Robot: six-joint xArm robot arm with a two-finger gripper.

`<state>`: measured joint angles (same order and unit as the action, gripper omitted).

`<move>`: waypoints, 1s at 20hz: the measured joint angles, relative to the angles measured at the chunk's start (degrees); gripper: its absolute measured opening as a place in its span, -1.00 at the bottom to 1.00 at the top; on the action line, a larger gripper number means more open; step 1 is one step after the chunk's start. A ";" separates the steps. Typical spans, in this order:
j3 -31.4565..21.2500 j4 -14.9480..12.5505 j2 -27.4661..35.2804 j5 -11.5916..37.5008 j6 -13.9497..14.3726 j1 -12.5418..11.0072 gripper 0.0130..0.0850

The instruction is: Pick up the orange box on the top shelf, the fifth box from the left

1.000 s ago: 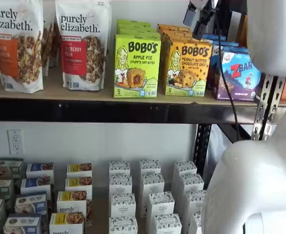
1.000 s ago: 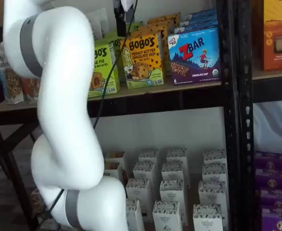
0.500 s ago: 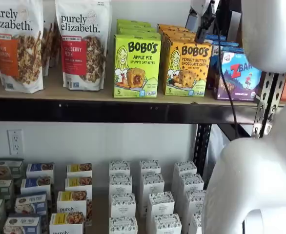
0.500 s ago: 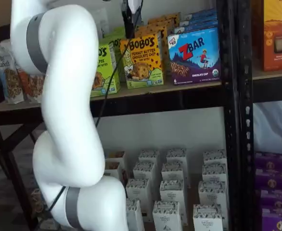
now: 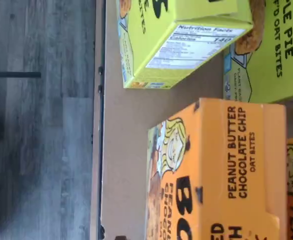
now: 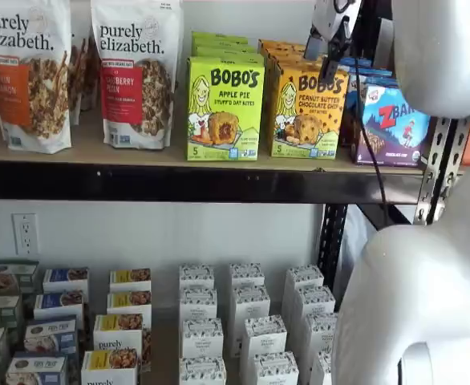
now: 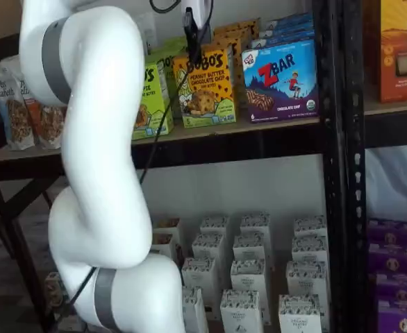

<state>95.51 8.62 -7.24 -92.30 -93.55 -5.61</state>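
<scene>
On the top shelf [image 6: 99, 152], front of its row: the orange box [image 6: 307, 112], upright, between a lime-green Apple Pie box [image 6: 224, 108] and a blue Z Bar box [image 6: 394, 122]. Seen in both shelf views. Directly above the orange box's upper edge: the tool [image 7: 192, 35], dark fingers pointing down, cable trailing beside. Grip width impossible to tell; nothing visibly held. From the wrist view: orange box top [image 5: 221, 170] close below, lime-green box [image 5: 181, 40] beside it, tan board between.
</scene>
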 joint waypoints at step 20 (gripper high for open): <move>-3.02 -1.72 1.45 1.19 -2.21 -1.40 1.00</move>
<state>92.49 6.90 -5.80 -91.11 -95.76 -7.01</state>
